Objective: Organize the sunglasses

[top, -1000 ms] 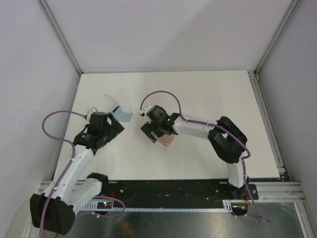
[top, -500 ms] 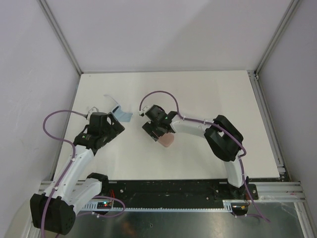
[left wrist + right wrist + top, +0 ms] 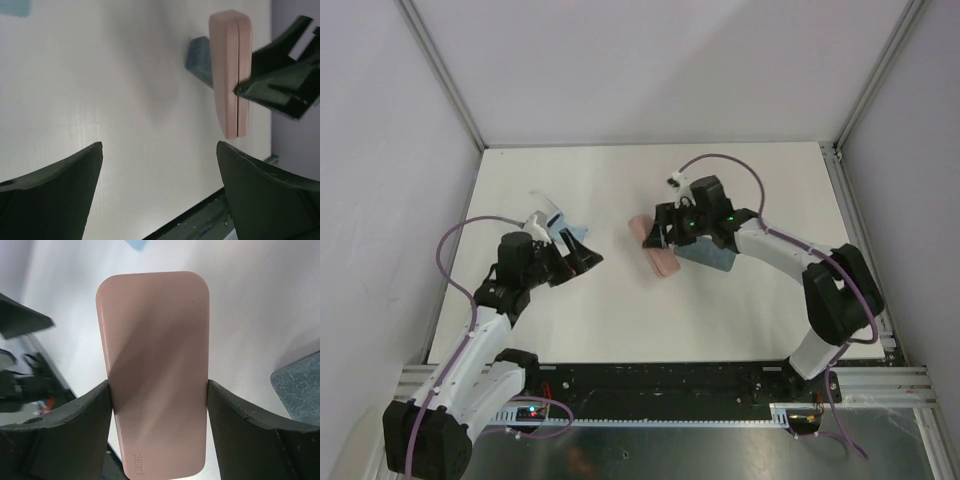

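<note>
One pink case (image 3: 154, 360) (right tool (image 3: 158, 392))

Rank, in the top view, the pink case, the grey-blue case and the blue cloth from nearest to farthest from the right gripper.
1. The pink case: held between the fingers of the right gripper.
2. The grey-blue case: close by, on its right side.
3. The blue cloth: farthest, away to the left.

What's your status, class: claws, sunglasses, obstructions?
Left claw open, empty. Right claw shut on pink oblong hard case. Sunglasses partly visible. Grey-blue textured case lies close by.
</note>
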Action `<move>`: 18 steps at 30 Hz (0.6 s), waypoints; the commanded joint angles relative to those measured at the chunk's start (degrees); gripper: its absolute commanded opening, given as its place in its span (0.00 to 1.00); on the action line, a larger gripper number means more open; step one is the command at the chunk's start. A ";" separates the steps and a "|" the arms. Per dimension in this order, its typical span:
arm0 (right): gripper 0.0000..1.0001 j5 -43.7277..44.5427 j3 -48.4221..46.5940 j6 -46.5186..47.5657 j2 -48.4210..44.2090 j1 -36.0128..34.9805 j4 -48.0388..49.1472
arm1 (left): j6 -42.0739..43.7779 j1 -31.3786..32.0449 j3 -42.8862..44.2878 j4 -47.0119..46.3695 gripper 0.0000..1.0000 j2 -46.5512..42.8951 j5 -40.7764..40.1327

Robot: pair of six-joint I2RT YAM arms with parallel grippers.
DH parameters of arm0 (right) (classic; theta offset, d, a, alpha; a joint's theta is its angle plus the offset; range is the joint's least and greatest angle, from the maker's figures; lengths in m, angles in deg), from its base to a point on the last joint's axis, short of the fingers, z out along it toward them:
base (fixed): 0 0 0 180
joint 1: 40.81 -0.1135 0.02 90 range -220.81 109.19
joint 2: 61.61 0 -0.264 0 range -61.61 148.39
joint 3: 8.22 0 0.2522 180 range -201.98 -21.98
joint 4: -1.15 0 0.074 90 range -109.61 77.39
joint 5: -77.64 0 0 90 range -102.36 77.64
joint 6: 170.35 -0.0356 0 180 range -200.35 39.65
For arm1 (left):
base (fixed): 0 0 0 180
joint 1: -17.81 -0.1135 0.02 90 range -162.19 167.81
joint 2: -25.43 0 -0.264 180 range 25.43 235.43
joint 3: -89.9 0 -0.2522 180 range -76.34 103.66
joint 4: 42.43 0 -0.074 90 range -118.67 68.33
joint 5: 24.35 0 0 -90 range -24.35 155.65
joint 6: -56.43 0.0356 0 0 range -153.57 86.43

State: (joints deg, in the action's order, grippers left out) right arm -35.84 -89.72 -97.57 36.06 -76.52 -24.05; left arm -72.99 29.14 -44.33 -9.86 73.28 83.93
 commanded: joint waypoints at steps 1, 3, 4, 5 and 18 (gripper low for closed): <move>0.41 -14.86 4.72 -13.29 -5.98 3.89 15.56 | -1.82 0.17 -2.25 -14.22 1.00 -2.39 11.36; 0.41 -16.27 6.29 -15.62 -7.40 4.55 17.72 | -4.31 1.39 -3.30 -18.76 1.00 -2.17 12.33; 0.41 -16.83 6.96 -16.78 -8.02 4.66 18.63 | -5.74 2.15 -3.72 -20.94 1.00 -2.03 12.49; 0.41 -17.63 7.34 -17.85 -8.55 4.71 19.47 | -6.85 3.27 -4.38 -24.44 1.00 -1.74 12.71; 0.39 -29.91 19.41 -50.22 -12.89 9.04 55.96 | -20.70 7.96 -3.35 -54.00 1.00 4.74 16.54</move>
State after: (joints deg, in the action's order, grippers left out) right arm -59.99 -70.45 -134.94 27.12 -67.90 14.02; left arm -89.41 36.07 -51.89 -53.97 75.69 97.97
